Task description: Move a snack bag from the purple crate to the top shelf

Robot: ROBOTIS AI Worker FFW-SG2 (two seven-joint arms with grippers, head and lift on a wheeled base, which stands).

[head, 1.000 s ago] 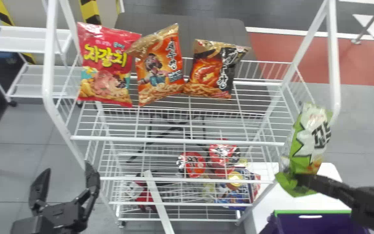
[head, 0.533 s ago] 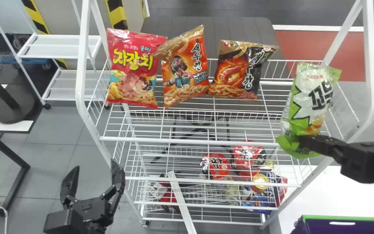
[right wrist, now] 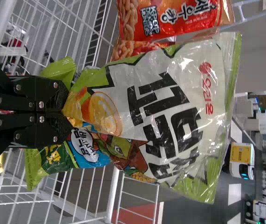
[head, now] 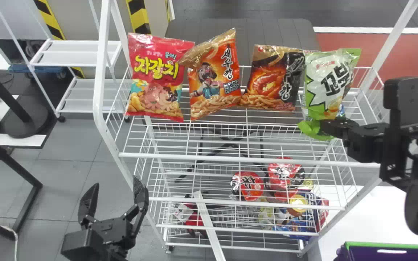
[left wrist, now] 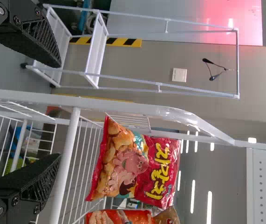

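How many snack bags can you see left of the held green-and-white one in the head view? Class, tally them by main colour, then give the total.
Red bag: 1
Orange bag: 1
Black-and-orange bag: 1
Total: 3

The bag (head: 327, 85), glossy white and green with black lettering, is puffed out, gripped at its bottom end, nearly upright near the right end of the white wire shelf (head: 209, 157); the purple crate (head: 385, 254), green-rimmed, sits lower right.

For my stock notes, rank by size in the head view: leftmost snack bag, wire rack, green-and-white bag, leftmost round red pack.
1. Wire rack
2. Leftmost snack bag
3. Green-and-white bag
4. Leftmost round red pack
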